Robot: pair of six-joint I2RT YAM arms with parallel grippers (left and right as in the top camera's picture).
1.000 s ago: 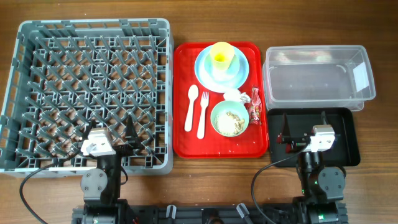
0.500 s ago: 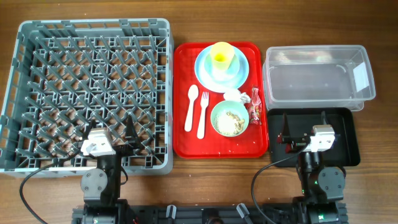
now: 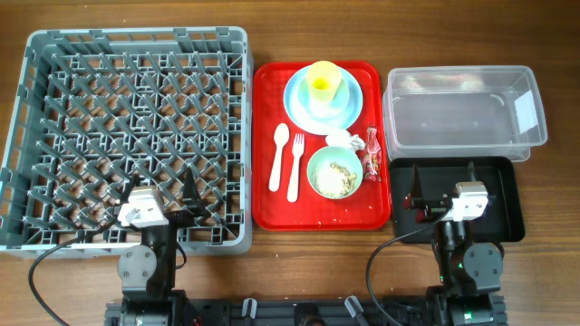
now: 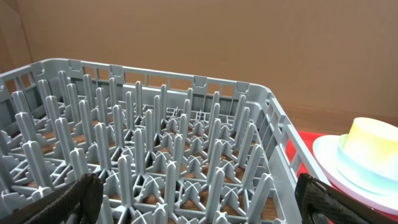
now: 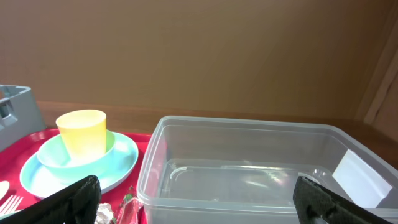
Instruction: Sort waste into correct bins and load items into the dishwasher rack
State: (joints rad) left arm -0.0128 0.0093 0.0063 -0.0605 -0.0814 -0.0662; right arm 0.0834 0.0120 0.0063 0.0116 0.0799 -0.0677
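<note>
The rack (image 3: 136, 136) filled the left of the tabletop (image 3: 317, 263), its right wall just beside the red tray (image 3: 272, 208). Only a narrow gap split that tray from the clear tub (image 3: 458, 71) and the black bin (image 3: 506, 204). The cup (image 3: 323, 83), plate (image 3: 299, 104), bowl (image 3: 314, 172), spoon (image 3: 279, 156), fork (image 3: 295, 167), napkin (image 3: 340, 139) and wrapper (image 3: 372, 154) all lay on the red tray. The left pincer (image 3: 159, 192) hung spread wide over the rack's near wall. The right pincer (image 3: 442, 186), likewise released, hung over the black bin.

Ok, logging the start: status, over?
Left tool, right tool open, empty. Cup, plate, bowl, spoon, fork, napkin, wrapper on red tray. Rack bare. Nothing blocking.
</note>
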